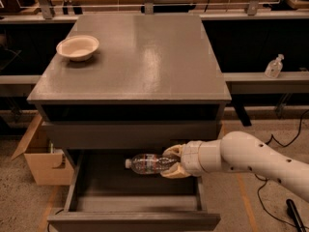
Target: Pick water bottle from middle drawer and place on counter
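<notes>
The water bottle (pixel 146 163) is clear with a white cap and lies on its side, cap pointing left, held above the floor of the open middle drawer (pixel 87 204). My gripper (pixel 172 162) comes in from the right on a white arm and is shut on the bottle's base end, one finger above it and one below. The counter (pixel 145 57) is the broad grey top of the cabinet, above and behind the drawer.
A cream bowl (pixel 77 48) sits on the counter's left side. A clear pump-top bottle (pixel 273 66) stands on a bench at the right. A cardboard box (pixel 41 153) sits on the floor left of the cabinet. Cables lie on the floor at the right.
</notes>
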### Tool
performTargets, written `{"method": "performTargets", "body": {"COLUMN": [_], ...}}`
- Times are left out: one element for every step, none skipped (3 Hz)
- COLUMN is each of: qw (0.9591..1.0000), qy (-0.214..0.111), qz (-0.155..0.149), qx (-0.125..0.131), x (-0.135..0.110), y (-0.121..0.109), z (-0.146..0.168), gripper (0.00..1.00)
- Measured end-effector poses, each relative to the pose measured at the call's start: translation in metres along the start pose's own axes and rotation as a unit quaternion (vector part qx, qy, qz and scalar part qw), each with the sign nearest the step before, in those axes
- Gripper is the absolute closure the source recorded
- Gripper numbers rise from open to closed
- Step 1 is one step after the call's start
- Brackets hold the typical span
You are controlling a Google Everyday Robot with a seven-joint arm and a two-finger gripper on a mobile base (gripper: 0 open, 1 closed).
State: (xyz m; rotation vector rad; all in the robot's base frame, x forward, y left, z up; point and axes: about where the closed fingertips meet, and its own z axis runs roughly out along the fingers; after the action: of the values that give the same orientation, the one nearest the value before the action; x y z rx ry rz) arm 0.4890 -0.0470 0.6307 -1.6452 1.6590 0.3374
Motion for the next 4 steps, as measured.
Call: {"method": "performTargets", "body": {"qw": [0.9987, 0.9987, 0.9985, 0.997], "qy": [0.018, 0.018, 0.023, 0.038], "qz": [-0.032, -0.032, -0.023, -0.038], "qx": [0.037, 0.037, 0.043, 0.055], "x": [-0.019, -0.019, -0.03, -0.06], "y": [-0.019, -0.019, -0.034, -0.07], "z": [-0.043, -0.043, -0.055, -0.08], "gripper": [1.0, 1.0, 1.0, 1.0]}}
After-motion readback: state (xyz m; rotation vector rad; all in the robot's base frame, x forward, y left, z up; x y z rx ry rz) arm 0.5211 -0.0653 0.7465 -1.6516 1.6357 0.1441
